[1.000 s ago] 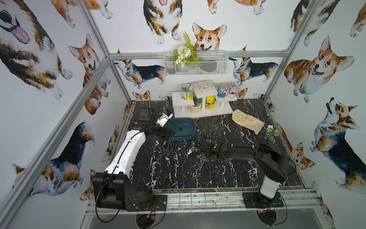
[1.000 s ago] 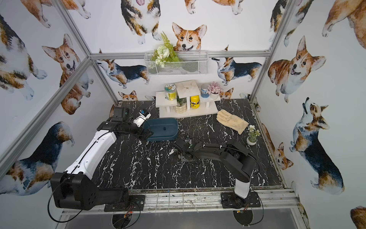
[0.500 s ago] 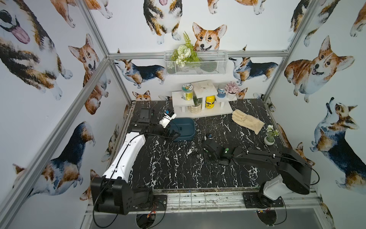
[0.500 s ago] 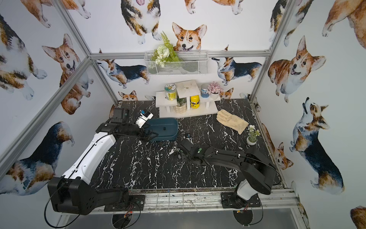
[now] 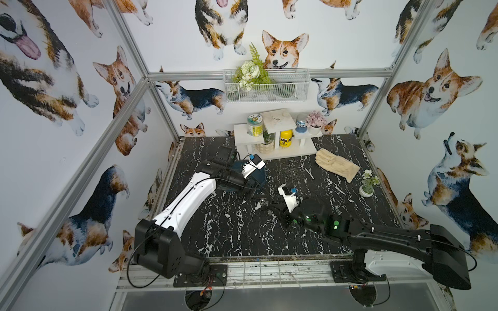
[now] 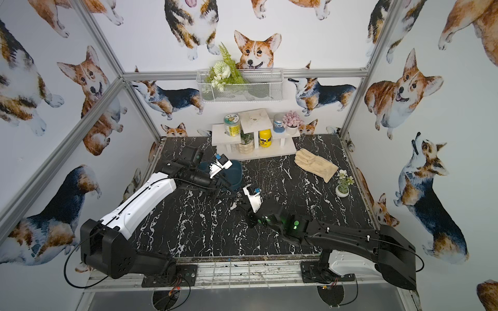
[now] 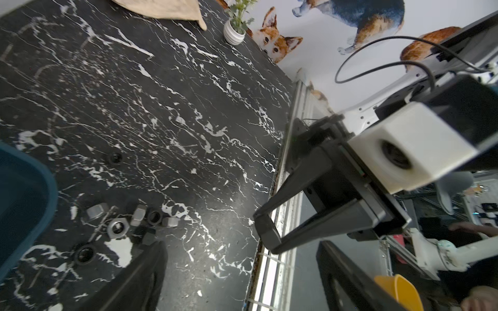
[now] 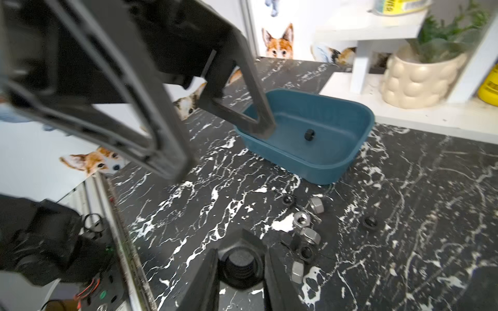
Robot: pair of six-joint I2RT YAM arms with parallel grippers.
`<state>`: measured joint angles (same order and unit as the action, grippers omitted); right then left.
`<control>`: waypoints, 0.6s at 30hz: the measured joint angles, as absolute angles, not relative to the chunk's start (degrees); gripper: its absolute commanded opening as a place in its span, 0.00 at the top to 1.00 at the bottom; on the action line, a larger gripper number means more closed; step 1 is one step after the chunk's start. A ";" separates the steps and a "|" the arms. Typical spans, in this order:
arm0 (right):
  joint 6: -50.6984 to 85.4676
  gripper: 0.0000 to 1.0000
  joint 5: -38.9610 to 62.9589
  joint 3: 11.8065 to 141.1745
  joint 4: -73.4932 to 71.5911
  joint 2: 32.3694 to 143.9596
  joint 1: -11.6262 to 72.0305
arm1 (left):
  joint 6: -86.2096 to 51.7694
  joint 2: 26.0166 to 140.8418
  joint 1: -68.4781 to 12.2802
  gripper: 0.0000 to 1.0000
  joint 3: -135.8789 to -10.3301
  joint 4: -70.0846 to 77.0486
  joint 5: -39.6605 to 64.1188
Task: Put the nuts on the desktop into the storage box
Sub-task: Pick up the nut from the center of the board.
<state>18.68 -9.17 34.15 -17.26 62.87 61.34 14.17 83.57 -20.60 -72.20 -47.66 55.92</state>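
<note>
My right gripper [image 8: 241,258] is shut on a black hex nut [image 8: 240,265], held low over the desktop [image 5: 229,229]. Beside it lie several loose nuts [image 8: 304,231], silver and black; they also show in the left wrist view as a cluster of nuts [image 7: 129,220]. The teal storage box [image 8: 323,126] stands just behind them with one black nut [image 8: 310,134] inside. My left gripper [image 7: 242,250] is open and empty, hovering between the box and the cluster. In both top views the left arm hides much of the storage box [image 6: 235,175], and the right gripper [image 5: 265,208] sits at the table's middle.
A white tiered shelf stand [image 5: 275,134] with jars and a plant stands at the back. A beige glove [image 5: 336,163] and a small potted plant [image 5: 366,188] lie to the right. A wire basket [image 5: 265,86] hangs on the back wall. The metal rail [image 5: 269,269] runs along the front.
The left gripper has moved from the box's left side out toward the nuts. The right arm's rear links have dropped low to the right; its gripper stays near the cluster.
</note>
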 measured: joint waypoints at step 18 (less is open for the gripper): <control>8.43 0.77 -9.96 32.60 -24.88 62.04 63.02 | 13.67 84.29 -26.65 0.52 -71.83 -50.35 60.95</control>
